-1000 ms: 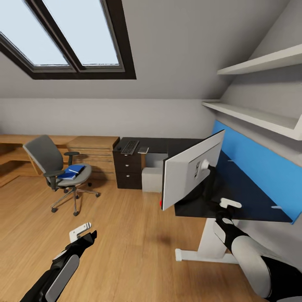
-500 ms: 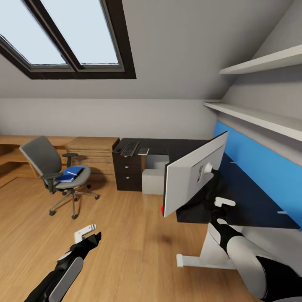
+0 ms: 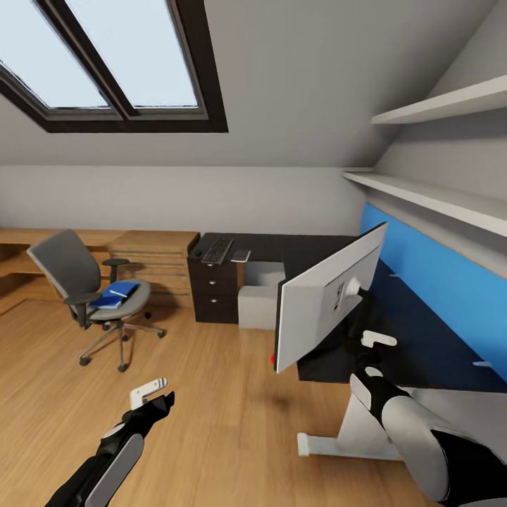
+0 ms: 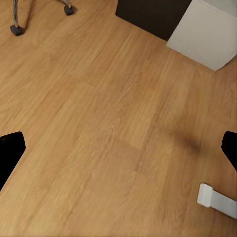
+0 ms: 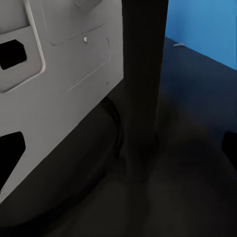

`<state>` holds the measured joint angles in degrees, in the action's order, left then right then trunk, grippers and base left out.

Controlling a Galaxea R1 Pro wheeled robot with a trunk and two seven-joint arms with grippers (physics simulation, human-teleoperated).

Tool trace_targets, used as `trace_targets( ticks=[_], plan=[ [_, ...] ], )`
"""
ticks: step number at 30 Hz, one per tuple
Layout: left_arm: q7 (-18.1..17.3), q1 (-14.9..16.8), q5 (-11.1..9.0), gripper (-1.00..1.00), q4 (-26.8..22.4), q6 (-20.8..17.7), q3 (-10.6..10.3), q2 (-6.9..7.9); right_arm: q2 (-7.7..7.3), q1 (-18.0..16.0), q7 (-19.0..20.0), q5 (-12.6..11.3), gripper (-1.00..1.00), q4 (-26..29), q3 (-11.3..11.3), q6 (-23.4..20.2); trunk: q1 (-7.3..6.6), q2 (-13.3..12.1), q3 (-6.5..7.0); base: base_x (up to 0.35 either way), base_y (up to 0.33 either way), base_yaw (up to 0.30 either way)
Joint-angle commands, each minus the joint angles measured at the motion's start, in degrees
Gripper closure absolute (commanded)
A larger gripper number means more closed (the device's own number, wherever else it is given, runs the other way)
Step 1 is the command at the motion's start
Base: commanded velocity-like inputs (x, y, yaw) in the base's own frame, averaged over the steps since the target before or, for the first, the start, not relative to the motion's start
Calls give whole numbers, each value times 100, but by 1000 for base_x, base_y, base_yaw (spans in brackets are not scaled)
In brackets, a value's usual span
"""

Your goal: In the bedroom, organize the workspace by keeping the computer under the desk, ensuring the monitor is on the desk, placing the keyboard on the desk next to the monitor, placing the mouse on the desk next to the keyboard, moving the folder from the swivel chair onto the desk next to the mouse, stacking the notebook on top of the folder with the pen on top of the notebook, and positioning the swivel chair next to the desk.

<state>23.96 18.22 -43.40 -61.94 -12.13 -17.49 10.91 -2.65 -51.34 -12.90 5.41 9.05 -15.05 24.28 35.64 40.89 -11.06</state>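
The monitor (image 3: 320,306) stands on the dark desk (image 3: 429,352) with its grey back toward me. My right gripper (image 3: 367,332) is just behind its stand, open. In the right wrist view the black stand pole (image 5: 140,84) rises between the spread fingertips of that gripper (image 5: 121,153). My left gripper (image 3: 152,391) hangs open over the wood floor (image 4: 108,113). The swivel chair (image 3: 81,285) stands at the left with the blue folder (image 3: 115,293) on its seat. The keyboard (image 3: 217,248) and the mouse (image 3: 198,251) lie on a dark drawer unit (image 3: 215,285). The grey computer (image 3: 256,304) sits beside it on the floor.
A blue panel (image 3: 436,274) backs the desk, with two white shelves (image 3: 436,201) on the wall above. The desk's white foot (image 3: 338,445) rests on the floor (image 4: 217,200). Wooden cabinets (image 3: 151,257) line the far wall under a skylight.
The whole picture has slid a little, so the camera has moved. Both grippers keep nearly the same pose, and the right one stays by the monitor stand.
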Motion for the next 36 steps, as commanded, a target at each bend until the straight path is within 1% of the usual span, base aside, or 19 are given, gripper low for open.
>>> trace_targets(
  ticks=[1,6,9,13,17,25,32,36],
  plan=[
    [48,6,-38,-100,-8,-9,-22,7,1,-7,-20,57,-100,-8,-33,16,3,7,-9,185,0,0],
    [48,6,-42,-100,-10,-9,-26,7,-7,-7,-20,57,-100,-8,-33,16,3,7,-9,147,0,0],
    [50,6,-45,-100,-9,-9,-49,7,-75,-7,-20,57,-100,-8,-33,9,3,7,-9,47,0,0],
    [70,6,-29,-100,-10,-9,-228,7,-160,-7,-20,57,-100,-8,-33,1,3,7,-9,159,0,0],
    [81,6,-21,-100,-11,-9,-312,13,-210,-7,-20,57,-100,-8,-33,-9,3,7,-9,51,0,0],
    [79,4,-20,-100,-11,-9,-324,13,-220,-7,-20,57,-100,-13,-33,-11,3,7,-9,152,-43,0],
    [83,6,-20,-100,-11,-9,-325,16,-239,-7,-20,54,-100,-9,-33,-16,3,7,-9,58,-33,0],
    [82,6,-20,-100,-14,-9,-323,16,-333,-7,-20,49,-100,-13,-33,-24,3,7,-9,125,-120,0]
  ],
)
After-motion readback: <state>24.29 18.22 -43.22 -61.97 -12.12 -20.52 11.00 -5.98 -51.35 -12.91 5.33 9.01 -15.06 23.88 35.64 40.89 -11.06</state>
